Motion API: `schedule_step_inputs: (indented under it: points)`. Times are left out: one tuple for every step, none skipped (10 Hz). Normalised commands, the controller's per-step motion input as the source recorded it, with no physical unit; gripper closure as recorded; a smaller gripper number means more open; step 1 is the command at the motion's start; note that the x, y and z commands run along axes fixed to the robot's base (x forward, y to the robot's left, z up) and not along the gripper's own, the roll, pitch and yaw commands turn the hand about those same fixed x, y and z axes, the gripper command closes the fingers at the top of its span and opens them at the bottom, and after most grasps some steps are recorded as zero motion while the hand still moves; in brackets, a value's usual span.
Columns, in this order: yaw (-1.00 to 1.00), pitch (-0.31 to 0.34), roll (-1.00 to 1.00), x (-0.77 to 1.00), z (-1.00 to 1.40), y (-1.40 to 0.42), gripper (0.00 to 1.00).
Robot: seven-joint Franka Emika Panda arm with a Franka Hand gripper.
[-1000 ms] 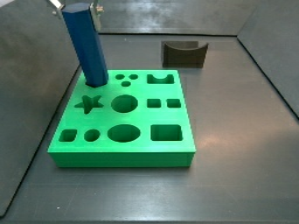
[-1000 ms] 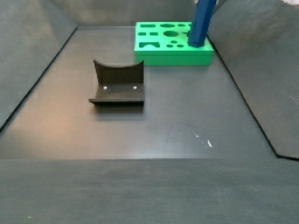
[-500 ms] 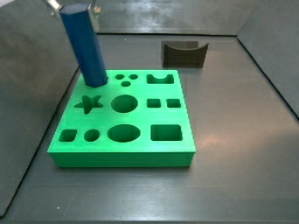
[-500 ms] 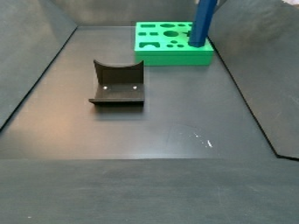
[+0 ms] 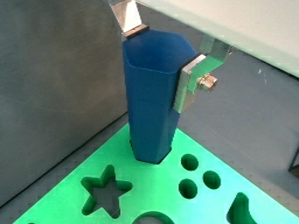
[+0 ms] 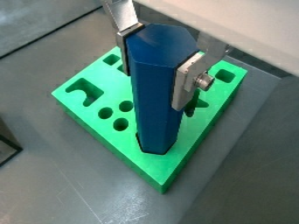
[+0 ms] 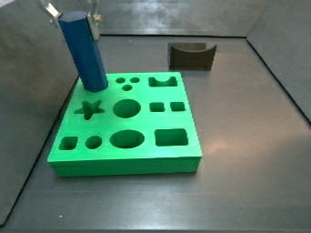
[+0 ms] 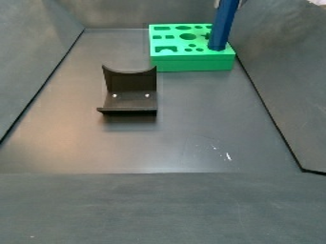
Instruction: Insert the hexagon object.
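The hexagon object [image 7: 84, 52] is a tall blue faceted bar, slightly tilted. My gripper [image 7: 73, 13] is shut on its upper end. In both wrist views the silver fingers [image 5: 194, 77] [image 6: 187, 77] clamp two opposite faces of the bar [image 5: 152, 114] [image 6: 156, 101]. Its lower end stands on the far left corner of the green block [image 7: 122, 157], covering whatever hole lies beneath. I cannot tell how deep it sits. In a side view the bar [image 8: 223, 24] rises from the block [image 8: 192, 63] at the back.
A small black block with a curved notch [image 7: 192, 56] [image 8: 128, 92] sits on the dark floor apart from the green block. Dark walls [image 7: 31, 136] close in the floor on the sides and back. The green block's top [image 5: 149, 182] has star, round and square holes.
The gripper and the blue bar have shifted slightly sideways, and the green block has slid a little with them. The bar stays gripped.
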Motion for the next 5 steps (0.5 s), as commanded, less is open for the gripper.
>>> schedule_step_inputs:
  points:
    - [-0.12,0.097,0.0,0.24,-0.19,0.06,1.0]
    - [-0.13,0.053,-0.08,0.19,-0.27,0.1,1.0]
    - [-0.14,0.03,-0.12,0.18,-0.34,0.12,1.0]
    - [-0.16,0.024,-0.11,0.16,-0.32,0.12,1.0]
    - [-0.15,0.0,-0.06,0.07,-0.28,0.09,1.0]
